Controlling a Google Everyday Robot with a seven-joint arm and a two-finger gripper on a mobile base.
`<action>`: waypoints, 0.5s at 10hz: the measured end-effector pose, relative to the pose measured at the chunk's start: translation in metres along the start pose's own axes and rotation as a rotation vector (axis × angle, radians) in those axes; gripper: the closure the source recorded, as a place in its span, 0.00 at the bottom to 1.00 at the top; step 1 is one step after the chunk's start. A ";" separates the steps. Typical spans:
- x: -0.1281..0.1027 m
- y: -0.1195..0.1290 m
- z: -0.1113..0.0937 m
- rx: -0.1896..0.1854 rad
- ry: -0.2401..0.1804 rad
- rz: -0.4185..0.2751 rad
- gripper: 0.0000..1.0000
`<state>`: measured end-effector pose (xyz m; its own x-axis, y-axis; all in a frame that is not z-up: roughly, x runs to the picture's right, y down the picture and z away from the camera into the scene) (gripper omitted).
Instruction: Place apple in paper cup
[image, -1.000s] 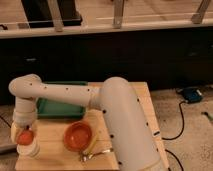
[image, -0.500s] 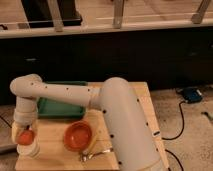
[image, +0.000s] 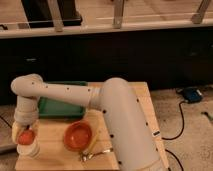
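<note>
At the table's (image: 50, 146) left edge, the gripper (image: 25, 133) hung right over the paper cup (image: 29, 150), its fingers closed around the apple (image: 26, 136). Some bare wood lay between the cup and the orange bowl (image: 78, 136). The green tray (image: 59, 107) sat behind.

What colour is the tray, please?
Green, camera view; the hand holds the apple over the paper cup.

I see a pale slatted wooden surface (image: 50, 144). On it lie a flat green tray (image: 60, 106) at back left, a wide orange bowl (image: 78, 136) mid-front, a short white paper cup (image: 29, 149) at the front-left corner, and a silvery utensil (image: 97, 154) just beside the bowl. My hand (image: 25, 134) hangs directly over the cup.
</note>
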<state>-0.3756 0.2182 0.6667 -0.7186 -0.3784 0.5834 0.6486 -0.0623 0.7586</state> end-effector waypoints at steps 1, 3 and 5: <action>0.000 0.000 0.000 0.001 -0.003 -0.002 0.45; -0.001 0.001 -0.001 0.006 -0.009 -0.007 0.45; -0.001 0.001 -0.001 0.012 -0.011 -0.010 0.45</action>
<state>-0.3742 0.2179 0.6665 -0.7280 -0.3673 0.5789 0.6384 -0.0554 0.7677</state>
